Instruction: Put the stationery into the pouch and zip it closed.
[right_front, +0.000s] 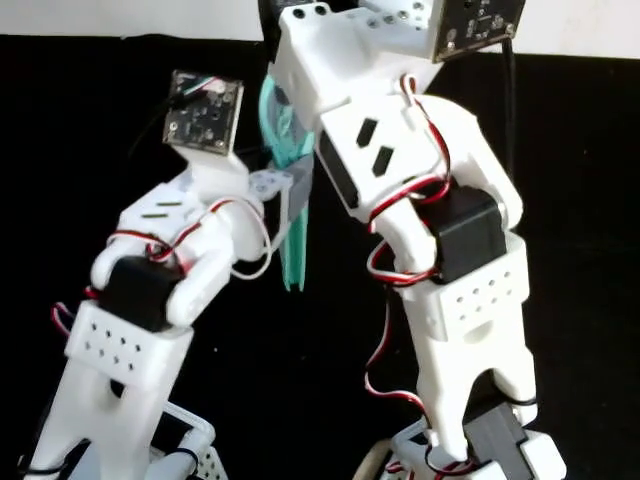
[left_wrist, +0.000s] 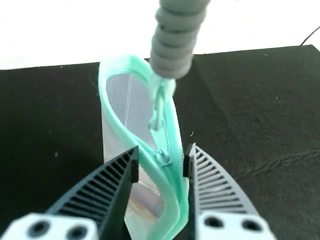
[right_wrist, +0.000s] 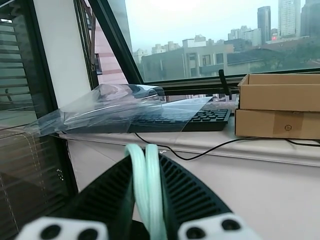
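A clear pouch (left_wrist: 127, 105) with a mint-green zipper (left_wrist: 170, 125) hangs upright between the two arms, its mouth open. In the high view it is a thin green strip (right_front: 296, 245). My left gripper (left_wrist: 161, 165) is shut on the pouch's zipper edge just below the slider. A grey ribbed cylinder (left_wrist: 177, 35) stands over the mouth, with the zipper pull (left_wrist: 159, 107) hanging under it. I cannot tell what the cylinder is. My right gripper (right_wrist: 147, 200) is shut on two mint-green strips of the pouch (right_wrist: 146, 170), held high up.
Black cloth (left_wrist: 250, 125) covers the table below the pouch. Both white arms (right_front: 440, 250) stand close together over it. Beyond the right gripper there is a windowsill with a keyboard (right_wrist: 200, 117) under plastic film and cardboard boxes (right_wrist: 280, 105).
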